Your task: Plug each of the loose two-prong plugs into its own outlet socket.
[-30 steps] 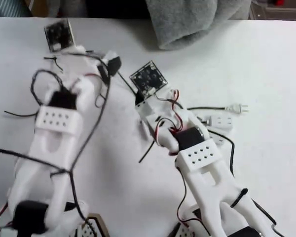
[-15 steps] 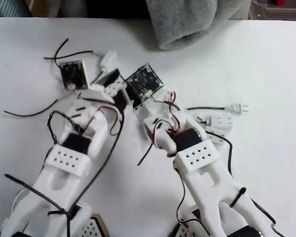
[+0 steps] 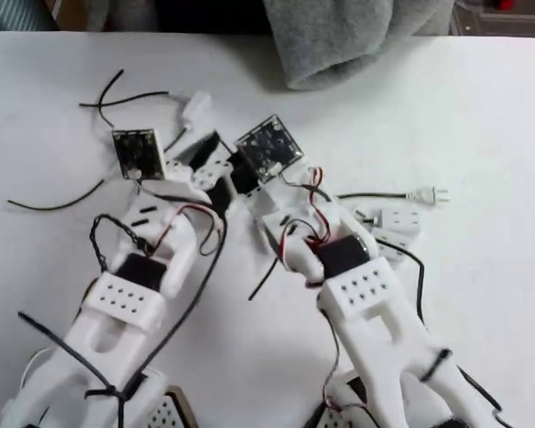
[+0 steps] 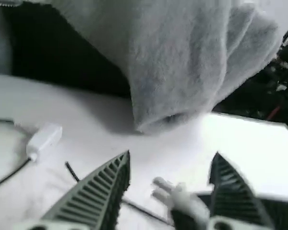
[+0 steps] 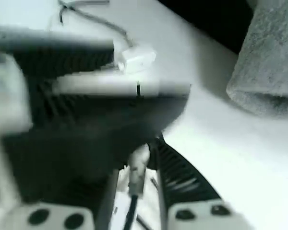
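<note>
Fuzzy grey cloth [image 4: 182, 62] — soft, matt — smooth white table [image 3: 481, 116], white plastic outlet socket [image 3: 399, 220]

A white surface [image 3: 499, 116] spreads across the whole scene. A grey fleecy cloth [image 3: 339, 40] comes down over its far edge, its rounded end lying on the top. Beyond that edge the room is dark, with a ribbed grey object [image 3: 13, 13] at the far left corner.

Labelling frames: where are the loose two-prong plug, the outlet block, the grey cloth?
two-prong plug [image 3: 426, 193], high view, its white body
outlet block [image 3: 398, 220], high view, top face
grey cloth [image 3: 339, 40], high view, middle fold
</note>
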Available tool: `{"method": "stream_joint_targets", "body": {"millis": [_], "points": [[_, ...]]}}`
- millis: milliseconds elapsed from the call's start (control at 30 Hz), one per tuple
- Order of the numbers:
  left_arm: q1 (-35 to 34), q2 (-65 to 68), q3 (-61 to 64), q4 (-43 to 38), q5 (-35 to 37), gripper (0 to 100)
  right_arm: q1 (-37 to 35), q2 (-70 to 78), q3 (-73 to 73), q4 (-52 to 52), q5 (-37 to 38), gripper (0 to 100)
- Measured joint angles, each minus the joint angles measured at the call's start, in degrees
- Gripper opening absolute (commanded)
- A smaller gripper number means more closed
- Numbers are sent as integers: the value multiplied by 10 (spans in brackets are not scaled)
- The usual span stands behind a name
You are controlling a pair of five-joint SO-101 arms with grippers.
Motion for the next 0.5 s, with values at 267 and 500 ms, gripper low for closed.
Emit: {"method": "stream_joint_targets", "body": {"millis": [267,500], "points": [[3,25,-7,-19,-5,264,-26,-125,5,82,-1,19],[3,151,-57,-82,-5,263,-30,-182,12,117,-1,19]]}}
